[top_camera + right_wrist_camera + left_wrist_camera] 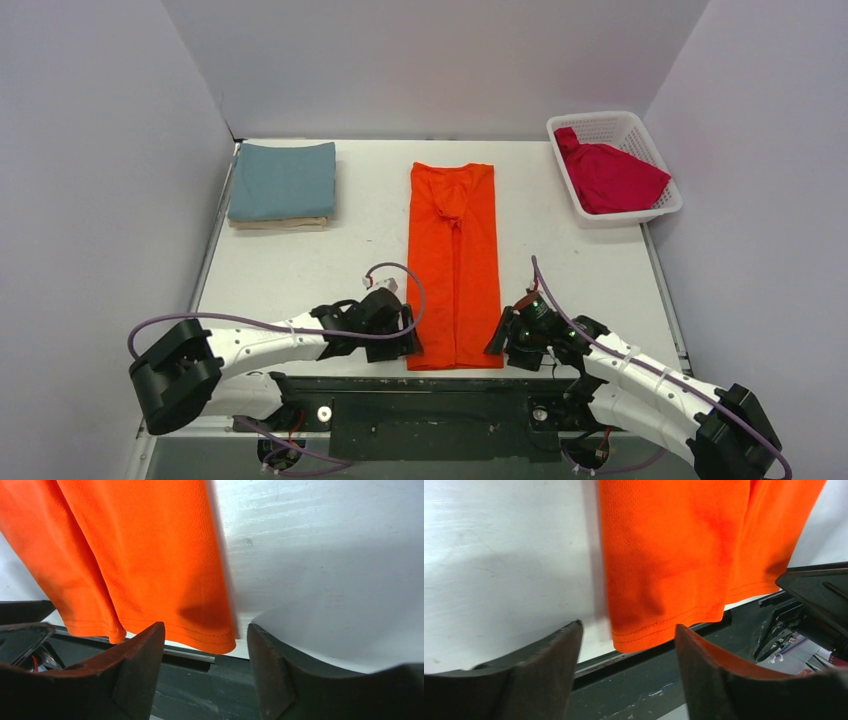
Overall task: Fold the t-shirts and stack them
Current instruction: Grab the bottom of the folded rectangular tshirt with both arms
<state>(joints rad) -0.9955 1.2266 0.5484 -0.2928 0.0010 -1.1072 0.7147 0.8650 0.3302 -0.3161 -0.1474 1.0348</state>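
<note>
The orange t-shirt (455, 262) lies folded into a long strip down the middle of the table, its hem lying close to the near edge. My left gripper (405, 345) is open beside the hem's left corner (634, 640), which sits between its fingers. My right gripper (498, 345) is open beside the hem's right corner (215, 640). Neither holds cloth. The teal-blue t-shirt (283, 179) lies folded on the folded beige t-shirt (280, 223) at the back left. The crimson t-shirt (610, 177) lies crumpled in the basket.
The white lattice basket (650, 140) stands at the back right corner. Grey walls close in the table on three sides. The dark mounting rail (430, 400) runs along the near edge below the hem.
</note>
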